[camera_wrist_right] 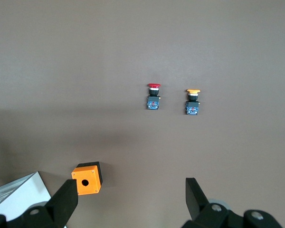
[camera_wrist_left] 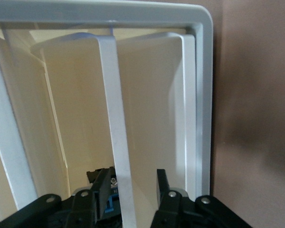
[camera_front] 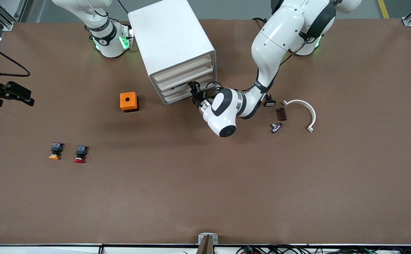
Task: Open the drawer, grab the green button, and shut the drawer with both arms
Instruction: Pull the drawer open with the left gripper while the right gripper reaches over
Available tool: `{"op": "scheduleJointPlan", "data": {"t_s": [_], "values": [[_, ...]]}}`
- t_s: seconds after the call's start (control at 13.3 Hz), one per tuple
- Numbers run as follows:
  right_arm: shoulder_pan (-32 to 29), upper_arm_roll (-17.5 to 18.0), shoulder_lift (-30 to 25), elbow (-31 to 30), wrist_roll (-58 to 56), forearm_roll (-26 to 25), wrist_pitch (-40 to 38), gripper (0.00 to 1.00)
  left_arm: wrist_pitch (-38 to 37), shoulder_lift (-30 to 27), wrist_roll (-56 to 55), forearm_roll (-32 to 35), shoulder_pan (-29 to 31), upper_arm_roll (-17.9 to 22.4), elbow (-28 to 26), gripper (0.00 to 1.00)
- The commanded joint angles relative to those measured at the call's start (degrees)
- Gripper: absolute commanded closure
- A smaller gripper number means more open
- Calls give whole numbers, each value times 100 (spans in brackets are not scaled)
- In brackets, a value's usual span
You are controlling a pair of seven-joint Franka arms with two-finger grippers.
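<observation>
Cabinet (camera_front: 172,46) stands near the bench's top edge, between the two arm bases, its four drawer fronts facing the camera and angled toward the left arm's end.

Left gripper (camera_wrist_left: 131,187) is at the cabinet front, at the corner toward the left arm's end. In the left wrist view its two fingers (camera_wrist_left: 100,186) straddle the front lip of a drawer (camera_wrist_left: 116,123), a narrow gap each side of the lip, not clearly pinching it. Which of the four drawers this is I cannot tell. It looks barely out, if at all.

A black-and-blue block (camera_wrist_left: 104,183) shows just past the lip, between the fingers. Likely the button's body; no green cap visible, so not confirmed. No green button anywhere on the open bench.

Right gripper (camera_wrist_right: 133,197) hangs wide and holds nothing, high over the bench's edge at the right arm's end; this arm waits. Its wrist view looks down on the orange box (camera_front: 129,101), the red button (camera_front: 80,154) and the yellow button (camera_front: 55,151). Both decoys sit well apart from the cabinet, toward the bench's lower corner at the right arm's end.

Small parts and a white curved piece (camera_front: 306,112) lie toward the left arm's end, beside the left arm.

Step in hand, as I judge it: opening the drawer, at the grasp on the lip.

Next move calls for a firm pinch on the lip, then a straight pull along the drawer's slide. An off-axis pull could drag the whole cabinet. The drawer must come far enough out to expose the button for a gripper to reach in.
</observation>
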Motion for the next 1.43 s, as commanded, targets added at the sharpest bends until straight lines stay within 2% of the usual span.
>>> {"op": "scheduleJointPlan", "data": {"t_s": [0.0, 0.08, 0.15, 0.38, 0.98, 1.13, 1.2, 1.28, 1.35], "values": [[-25, 40, -64, 62, -32, 5, 0, 0, -53, 34, -250, -113, -143, 51, 85, 69], [-25, 49, -55, 115, -32, 14, -17, 0, -79, 25, -321, -113, -134, 51, 85, 81], [-34, 49, -55, 115, -32, 14, -26, 0, -106, 7, -322, -105, -125, 51, 85, 98], [80, 49, -47, 133, 29, 40, 0, 0, -158, 7, -313, 1, 14, 113, 93, 100], [571, 49, 173, 133, 117, 40, 9, 0, -150, -10, -77, -25, 1043, 165, 427, 100], [887, 49, 191, 124, 1017, 75, -61, 0, -132, -37, 169, -34, 1228, 165, 427, 100], [1202, 49, 191, 124, 1623, 75, -62, 0, -132, -28, 362, -34, 1263, 157, 427, 65], [1475, 49, 217, 124, 2160, 67, -44, 0, -132, -37, 407, -25, 1263, 157, 427, 2], [1721, 49, 330, 133, 2826, 84, -35, 0, -132, -54, 417, -25, 1290, 165, 427, 0]]}}
